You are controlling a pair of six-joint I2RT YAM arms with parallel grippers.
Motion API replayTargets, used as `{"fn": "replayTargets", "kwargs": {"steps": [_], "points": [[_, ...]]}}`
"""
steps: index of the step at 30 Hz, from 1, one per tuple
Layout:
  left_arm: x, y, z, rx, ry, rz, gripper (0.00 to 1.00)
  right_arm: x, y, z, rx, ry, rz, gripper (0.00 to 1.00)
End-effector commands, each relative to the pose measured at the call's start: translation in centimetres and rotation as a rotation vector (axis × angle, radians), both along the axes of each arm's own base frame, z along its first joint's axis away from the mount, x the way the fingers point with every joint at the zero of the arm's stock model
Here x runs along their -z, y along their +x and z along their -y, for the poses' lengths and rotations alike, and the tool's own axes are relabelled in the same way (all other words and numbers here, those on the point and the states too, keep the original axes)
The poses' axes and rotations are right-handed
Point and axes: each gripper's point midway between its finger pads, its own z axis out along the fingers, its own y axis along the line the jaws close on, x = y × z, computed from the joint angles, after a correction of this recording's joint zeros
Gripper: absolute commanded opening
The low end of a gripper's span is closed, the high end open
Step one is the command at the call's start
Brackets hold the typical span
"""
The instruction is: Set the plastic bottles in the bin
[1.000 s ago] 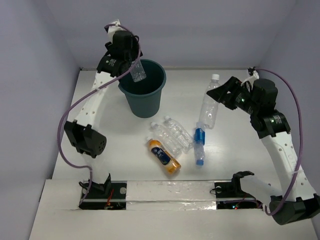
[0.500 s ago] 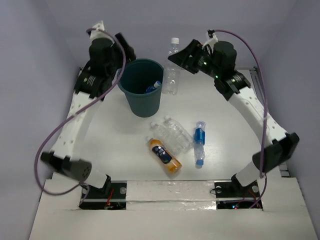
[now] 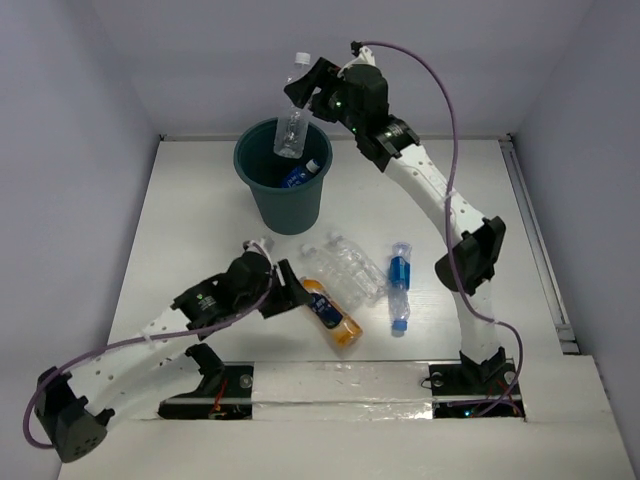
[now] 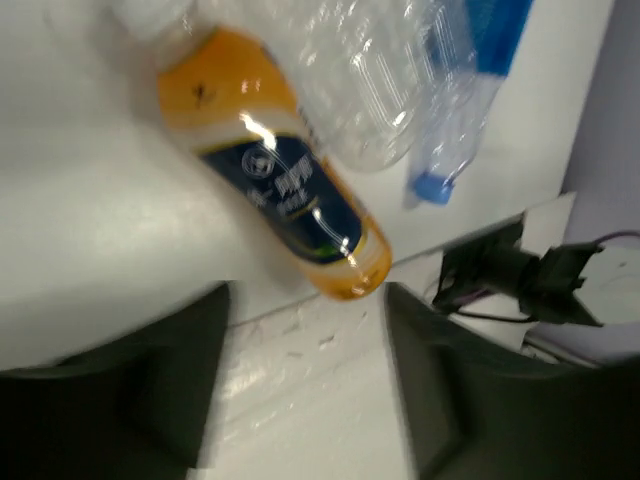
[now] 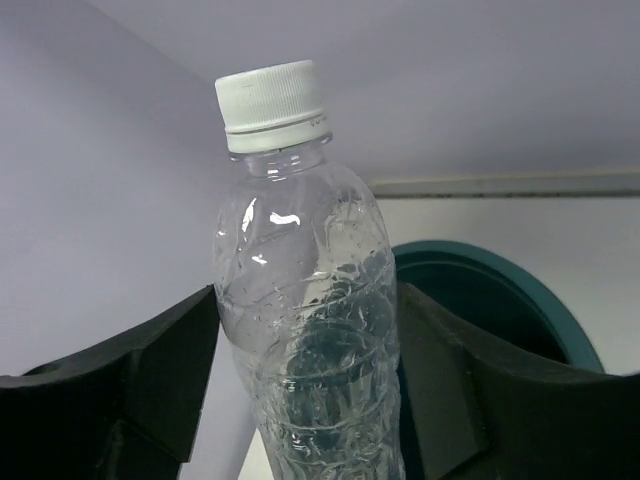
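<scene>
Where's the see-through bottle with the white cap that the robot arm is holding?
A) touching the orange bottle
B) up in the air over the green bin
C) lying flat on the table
B: the right arm's fingers grip the clear bottle cap-up, above the open top of the bin, not on the table.

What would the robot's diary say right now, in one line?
right gripper: holding clear bottle over bin | left gripper: open, by orange bottle
</scene>
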Motion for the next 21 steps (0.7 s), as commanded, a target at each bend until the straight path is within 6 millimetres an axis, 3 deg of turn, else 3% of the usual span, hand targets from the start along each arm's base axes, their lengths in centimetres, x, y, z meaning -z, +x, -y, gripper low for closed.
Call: {"fn": "replayTargets", "kwargs": {"steps": [1, 2, 3, 4, 6, 8, 9, 10, 11, 12, 13, 14, 15, 16, 17, 18, 19, 20, 21], "points": [[-1.6, -1.4, 2.6, -0.013, -0.134, -0.058, 0.68, -0.9, -0.1, -0.5, 0.055, -0.017, 0.031, 0.84], [-1.1, -1.5, 2.8, -0.021, -0.122, -0.081, 0.81, -1.1, -0.4, -0.4, 0.046, -0.019, 0.034, 0.89], [-0.8, -1.6, 3.0, -0.018, -0.117, -0.090, 0.81, -1.8, -0.7, -0.2, 0.044, -0.015, 0.044, 0.92], [-0.2, -1.6, 3.1, -0.020, -0.107, -0.104, 0.89, -1.6, -0.9, 0.0, 0.044, -0.031, 0.043, 0.99], [0.2, -1.8, 3.5, -0.012, -0.104, -0.119, 0.93, -4.1, -2.4, 1.2, 0.045, -0.027, 0.082, 1.00], [1.2, -1.8, 3.9, -0.006, -0.102, -0.138, 0.97, -3.5, -3.2, 2.3, 0.059, -0.081, 0.078, 1.00], [1.5, -1.7, 4.1, -0.011, -0.108, -0.144, 0.98, -5.6, -4.6, 3.8, 0.078, -0.075, 0.104, 1.00], [2.3, -1.8, 4.0, -0.011, -0.101, -0.155, 0.99, -5.4, -5.4, 4.6, 0.081, -0.108, 0.100, 0.99], [2.8, -1.6, 4.3, -0.014, -0.101, -0.160, 0.99, -2.3, -5.8, 4.9, 0.077, -0.163, 0.047, 0.94], [3.2, -1.8, 4.5, -0.009, -0.095, -0.169, 0.99, -1.3, -6.7, 5.7, 0.073, -0.189, 0.032, 0.82], [3.8, -1.9, 4.5, -0.012, -0.087, -0.178, 0.99, -4.2, -9.6, 7.9, 0.080, -0.147, 0.093, 0.47], [4.1, -1.6, 4.6, -0.020, -0.082, -0.178, 0.99, 2.7, -10.4, 8.5, 0.072, -0.230, -0.011, 0.30], [4.2, -1.4, 4.7, -0.023, -0.083, -0.177, 0.99, 4.1, -11.7, 9.7, 0.077, -0.240, -0.023, 0.18], [4.4, -1.3, 4.8, -0.027, -0.080, -0.178, 0.99, 3.2, -14.2, 11.5, 0.077, -0.215, 0.001, 0.08], [4.8, -1.2, 5.1, -0.027, -0.069, -0.179, 0.99, 5.3, -15.1, 12.7, 0.081, -0.242, -0.038, 0.08], [5.1, -1.0, 5.2, -0.031, -0.058, -0.181, 0.99, 10.4, -16.2, 13.8, 0.089, -0.310, -0.128, 0.08], [4.9, -0.7, 5.4, -0.034, -0.053, -0.176, 0.99, 12.7, -17.2, 15.2, 0.106, -0.346, -0.182, 0.11], [5.7, -0.4, 5.2, -0.043, -0.015, -0.177, 0.99, 12.9, -18.6, 16.5, 0.117, -0.342, -0.183, 0.14], [5.9, -0.2, 5.2, -0.052, 0.000, -0.176, 0.99, 16.4, -19.3, 18.1, 0.143, -0.383, -0.252, 0.16]]}}
